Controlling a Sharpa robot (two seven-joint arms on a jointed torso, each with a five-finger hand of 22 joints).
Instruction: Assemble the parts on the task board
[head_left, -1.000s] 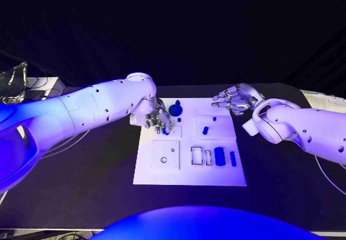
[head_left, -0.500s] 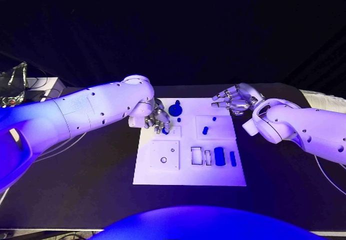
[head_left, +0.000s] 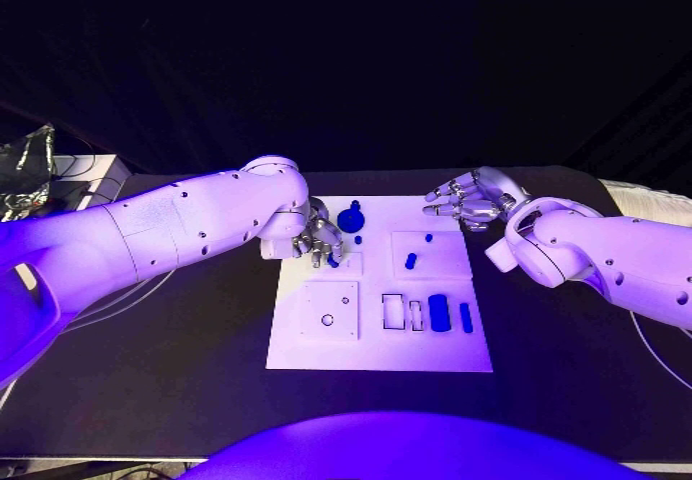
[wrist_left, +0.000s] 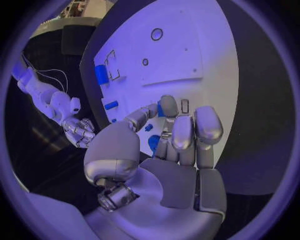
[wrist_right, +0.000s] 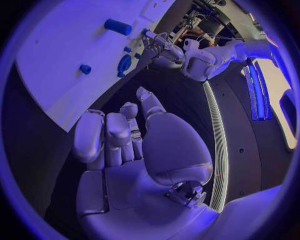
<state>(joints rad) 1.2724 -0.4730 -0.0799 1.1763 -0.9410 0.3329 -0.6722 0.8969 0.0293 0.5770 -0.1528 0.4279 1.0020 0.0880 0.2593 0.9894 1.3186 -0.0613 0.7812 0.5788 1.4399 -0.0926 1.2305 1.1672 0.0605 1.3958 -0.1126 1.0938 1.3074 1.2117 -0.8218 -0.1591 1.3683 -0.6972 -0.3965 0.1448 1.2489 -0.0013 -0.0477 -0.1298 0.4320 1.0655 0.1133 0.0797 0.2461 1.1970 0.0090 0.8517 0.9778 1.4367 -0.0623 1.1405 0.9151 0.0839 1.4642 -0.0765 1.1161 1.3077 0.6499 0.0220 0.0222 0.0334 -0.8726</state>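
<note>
Only the right hand empty: left hand (head_left: 317, 240) fingers closed on a small blue part over the task board (head_left: 335, 345), right hand (head_left: 464, 203) fingers spread.

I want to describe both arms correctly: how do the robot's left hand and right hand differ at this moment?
The silver left hand reaches over the white task board, its fingertips at a small blue part; the silver right hand hangs beside the board's far right corner, over the black table. The left hand's fingers point down to the board; the right hand's are loosely curled and hold nothing. Both are many-fingered and on white arms.
</note>
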